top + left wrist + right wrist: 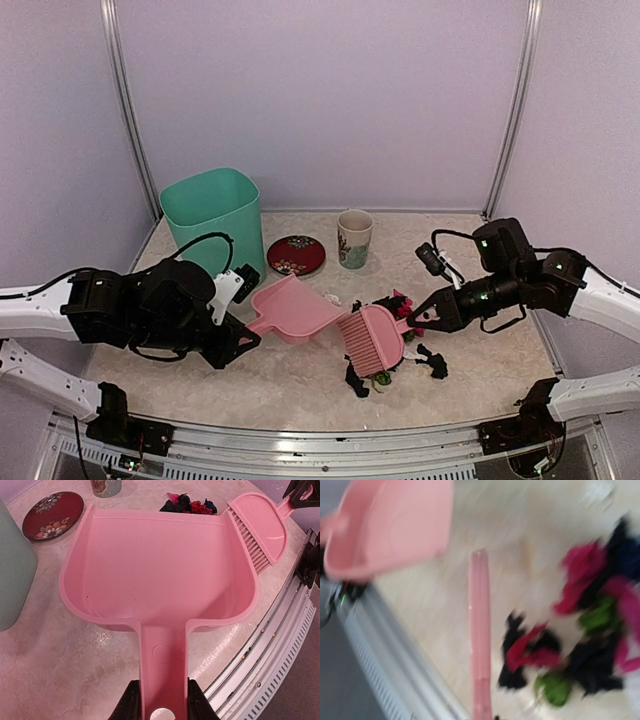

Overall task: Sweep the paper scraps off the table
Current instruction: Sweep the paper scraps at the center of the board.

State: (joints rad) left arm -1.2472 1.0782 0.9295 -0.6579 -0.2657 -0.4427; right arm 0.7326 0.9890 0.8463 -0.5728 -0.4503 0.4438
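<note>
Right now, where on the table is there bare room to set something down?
Bare: the front strip between dustpan and rail, and behind the brush, right of the cup. Crowded: paper scraps around the brush, centre-right.

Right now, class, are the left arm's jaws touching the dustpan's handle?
Touching. The left wrist view shows both jaws pressed against the sides of the dustpan handle.

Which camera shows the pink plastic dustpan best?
The left wrist view: the pink plastic dustpan fills the picture, sharp, with its handle clamped by the left gripper. The top external view shows the dustpan whole but small. The right wrist view shows only a blurred pink part of it.
</note>
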